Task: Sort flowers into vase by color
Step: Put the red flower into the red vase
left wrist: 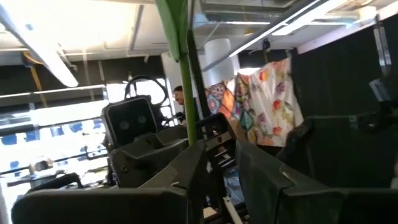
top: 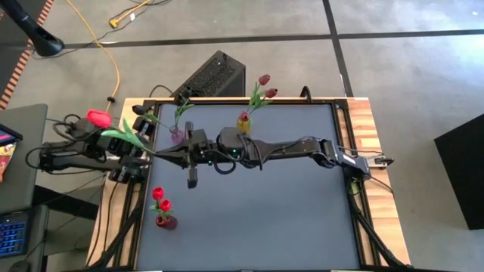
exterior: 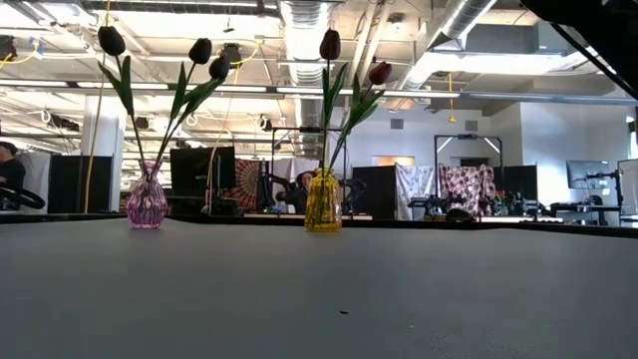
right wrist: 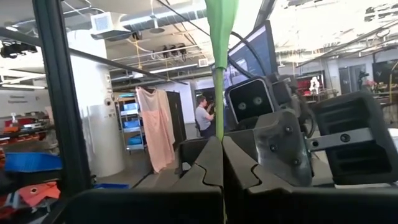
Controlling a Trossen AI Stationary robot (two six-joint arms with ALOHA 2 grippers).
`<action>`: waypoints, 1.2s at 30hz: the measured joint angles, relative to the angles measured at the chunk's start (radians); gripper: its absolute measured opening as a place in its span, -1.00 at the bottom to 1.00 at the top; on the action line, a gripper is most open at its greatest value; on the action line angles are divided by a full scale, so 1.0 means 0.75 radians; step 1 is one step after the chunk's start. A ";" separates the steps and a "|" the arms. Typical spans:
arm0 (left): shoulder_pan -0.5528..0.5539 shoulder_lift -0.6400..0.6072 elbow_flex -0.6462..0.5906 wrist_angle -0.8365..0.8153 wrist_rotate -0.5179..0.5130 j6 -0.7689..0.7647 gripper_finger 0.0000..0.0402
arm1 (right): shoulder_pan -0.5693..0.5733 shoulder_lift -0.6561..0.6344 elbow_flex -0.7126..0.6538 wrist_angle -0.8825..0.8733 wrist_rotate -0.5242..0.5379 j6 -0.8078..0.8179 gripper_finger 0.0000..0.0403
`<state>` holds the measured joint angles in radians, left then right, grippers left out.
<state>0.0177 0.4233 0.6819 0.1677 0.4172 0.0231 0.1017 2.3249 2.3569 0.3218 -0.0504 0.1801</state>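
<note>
Red tulip (top: 99, 118) stem pinched by my right gripper (top: 175, 155) mid-air, my left gripper still part open at the stem, apparently handing over before vasing.

One camera looks straight down on the table (top: 249, 196). Another looks level across it. Both show the yellow vase (top: 243, 123).
</note>
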 joint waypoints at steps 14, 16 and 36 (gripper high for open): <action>0.001 -0.020 0.008 -0.156 0.171 -0.050 -0.59 | 0.000 0.003 -0.001 -0.002 -0.005 -0.019 -0.92; 0.001 -0.027 0.024 -0.190 0.155 -0.038 -0.59 | 0.002 0.003 -0.001 0.003 -0.004 -0.033 -0.92; 0.001 -0.064 0.054 -0.190 -0.100 0.034 -0.59 | 0.005 0.003 -0.008 -0.016 0.040 -0.034 -0.92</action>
<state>0.0185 0.3752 0.7223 0.0248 0.3419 0.0488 0.1053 2.3272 2.3512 0.3099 -0.0204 0.1543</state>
